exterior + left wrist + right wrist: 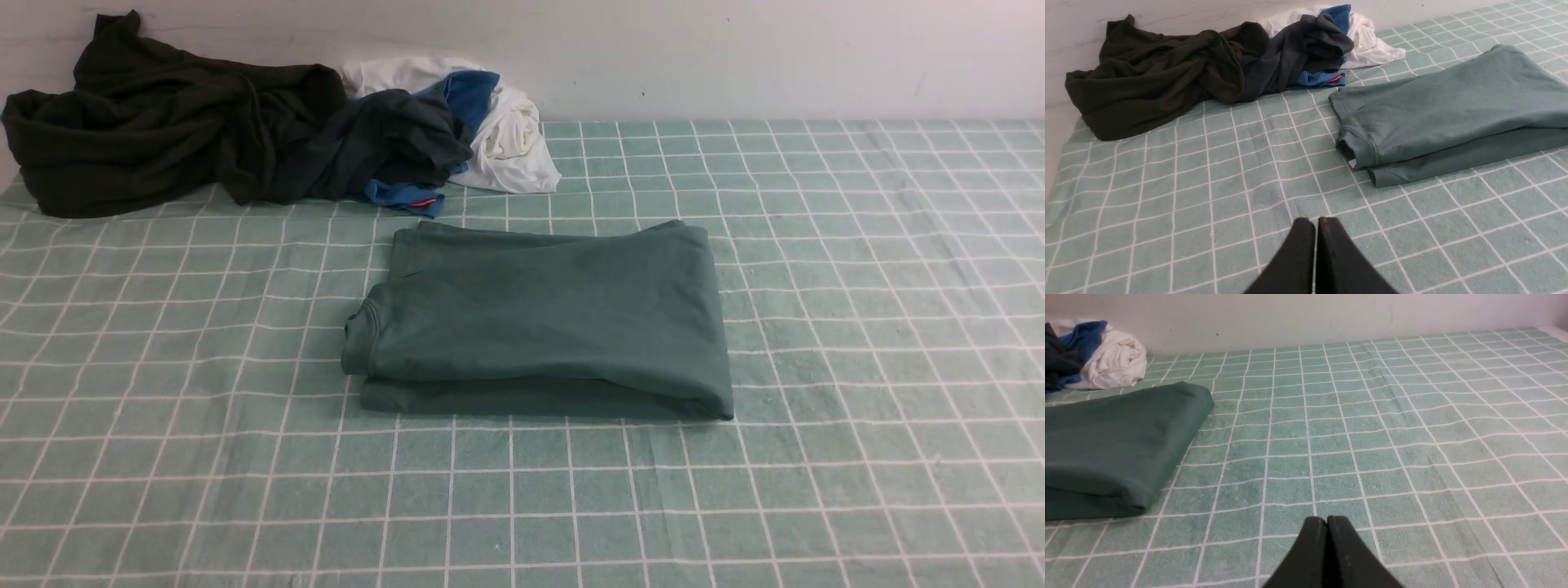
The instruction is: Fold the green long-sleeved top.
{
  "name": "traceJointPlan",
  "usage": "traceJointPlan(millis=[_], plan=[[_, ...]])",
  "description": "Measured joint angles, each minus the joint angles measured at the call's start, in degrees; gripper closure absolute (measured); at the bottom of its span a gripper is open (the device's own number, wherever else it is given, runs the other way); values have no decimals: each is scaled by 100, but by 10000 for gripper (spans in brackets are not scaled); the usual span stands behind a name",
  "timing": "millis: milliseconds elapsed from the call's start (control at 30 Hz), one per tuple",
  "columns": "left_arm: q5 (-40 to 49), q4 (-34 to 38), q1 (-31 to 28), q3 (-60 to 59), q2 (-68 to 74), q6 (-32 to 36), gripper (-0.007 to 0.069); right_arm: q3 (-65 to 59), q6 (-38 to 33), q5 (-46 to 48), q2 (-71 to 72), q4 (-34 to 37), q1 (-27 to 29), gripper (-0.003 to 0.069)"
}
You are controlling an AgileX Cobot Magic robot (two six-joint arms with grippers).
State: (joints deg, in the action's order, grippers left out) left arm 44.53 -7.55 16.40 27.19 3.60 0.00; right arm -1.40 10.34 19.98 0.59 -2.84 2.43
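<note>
The left gripper (1316, 222) appears only in the left wrist view, its two black fingers (1298, 253) pressed together with just a thin seam between them, holding nothing, tips pointing forward and slightly down. The right gripper (1327, 520) likewise appears only in the right wrist view, its dark fingers (1347, 555) closed flush against each other, empty, and angled the same forward, low way. Neither arm nor either gripper reaches into the front view, so the wrists and arm links cannot be made out.
</note>
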Motion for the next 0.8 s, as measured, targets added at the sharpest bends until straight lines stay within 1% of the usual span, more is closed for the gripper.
traceJointPlan(millis=[533,700,767,800], plan=[[-117,-55,0,-80,-24,0,627,0,-1,6,0,-2,0,673],[-699,-83,-94,-480,-232,0,627,0,-1,12,0,-2,0,673],[-1385,134,-482,-962,-385,89,627,0,-1,17,0,-7,0,673],[-1523,230,-647,-1109,-412,188,627,0,-1,17,0,-7,0,673]])
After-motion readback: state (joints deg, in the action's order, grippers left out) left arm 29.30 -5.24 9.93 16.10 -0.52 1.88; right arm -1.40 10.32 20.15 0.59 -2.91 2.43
